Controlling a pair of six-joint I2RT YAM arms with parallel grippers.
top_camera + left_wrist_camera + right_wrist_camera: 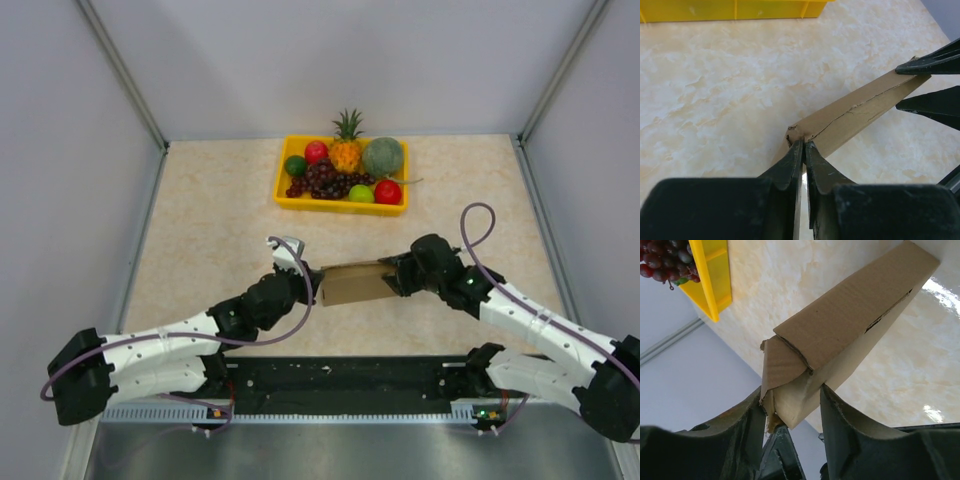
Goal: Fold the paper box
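Near the middle of the table point(200, 230), the paper box point(352, 284) spans both grippers: the left gripper point(804, 146) pinches one end's corner, fingers nearly together, while the right gripper point(792, 405) straddles and clasps the other end

2 white-black arms point(160, 352), purple cables point(479, 205)

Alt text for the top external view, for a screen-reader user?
A small brown paper box is held over the middle of the table: the left gripper pinches its left end and the right gripper grips its right end. A yellow tray of fruit sits behind it.
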